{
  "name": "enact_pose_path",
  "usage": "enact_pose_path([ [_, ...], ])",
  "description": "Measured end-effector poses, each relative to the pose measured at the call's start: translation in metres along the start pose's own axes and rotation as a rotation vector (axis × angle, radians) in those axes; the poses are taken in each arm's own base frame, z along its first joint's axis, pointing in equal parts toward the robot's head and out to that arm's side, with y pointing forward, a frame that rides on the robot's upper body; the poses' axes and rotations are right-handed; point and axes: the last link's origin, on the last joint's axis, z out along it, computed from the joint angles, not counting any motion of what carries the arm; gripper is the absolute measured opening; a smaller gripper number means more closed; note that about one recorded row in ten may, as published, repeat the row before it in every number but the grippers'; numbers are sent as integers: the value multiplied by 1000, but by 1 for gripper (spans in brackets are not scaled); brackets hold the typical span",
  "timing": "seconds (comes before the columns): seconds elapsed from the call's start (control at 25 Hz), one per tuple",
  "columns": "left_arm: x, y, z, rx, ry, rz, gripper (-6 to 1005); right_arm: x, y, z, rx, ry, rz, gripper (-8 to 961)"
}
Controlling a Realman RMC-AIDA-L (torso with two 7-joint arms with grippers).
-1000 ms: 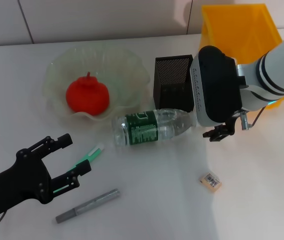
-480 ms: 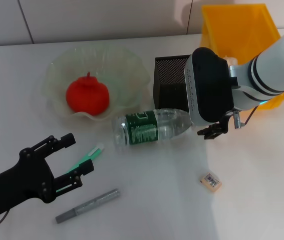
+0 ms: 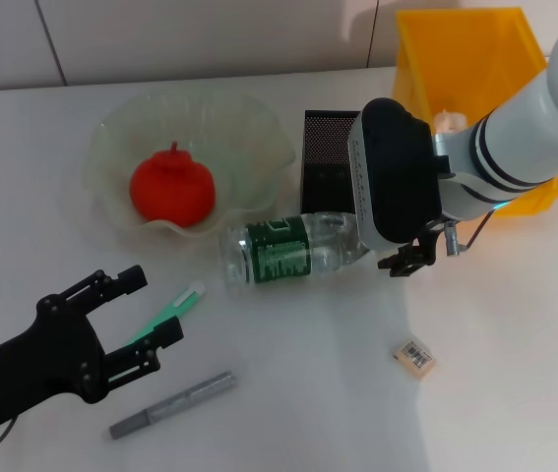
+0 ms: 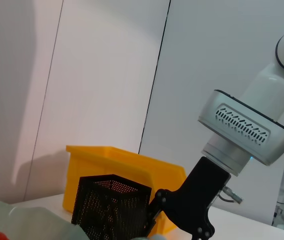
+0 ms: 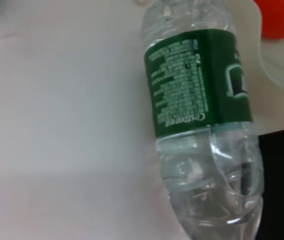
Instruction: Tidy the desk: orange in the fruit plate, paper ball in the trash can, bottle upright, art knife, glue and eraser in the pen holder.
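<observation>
The orange [image 3: 170,190] lies in the fruit plate [image 3: 259,133]. The bottle [image 3: 293,251] [image 5: 199,85] lies on its side in front of the pen holder [image 3: 333,162] [image 4: 112,206]. My right gripper [image 4: 179,222] hangs open over the bottle's neck end, its fingers hidden under the wrist in the head view. A pale wad, seemingly the paper ball [image 3: 448,121], shows inside the trash can [image 3: 475,59]. The eraser [image 3: 413,356] lies alone at the front right. My left gripper [image 3: 153,305] is open beside a green-and-white stick [image 3: 182,300], likely the glue. A grey stick [image 3: 172,404], likely the art knife, lies nearer.
The table [image 3: 298,393] is white and a wall stands close behind the trash can. The bottle's neck end lies close to the pen holder's front.
My right arm has moved slightly left near the bottle's neck end. The left gripper has barely shifted.
</observation>
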Motion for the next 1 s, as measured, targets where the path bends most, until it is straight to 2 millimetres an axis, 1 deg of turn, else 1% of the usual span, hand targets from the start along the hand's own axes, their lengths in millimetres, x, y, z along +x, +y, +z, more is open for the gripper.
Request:
enact_pose_path([
  [0.16,-1,1,-1,3,-1,-3,785,-1,0,4,-8,7,-1,693],
  [0.56,-1,1,-1,3,0,-4,785,-3,-1,6,-5,10,1,685],
  [0.96,-1,1,-2,3,2,-5,786,-3,-2,7,-18,24,7,437],
  [1.0,-1,1,-2,3,2,-5,786,-3,-2,7,-18,24,7,437],
])
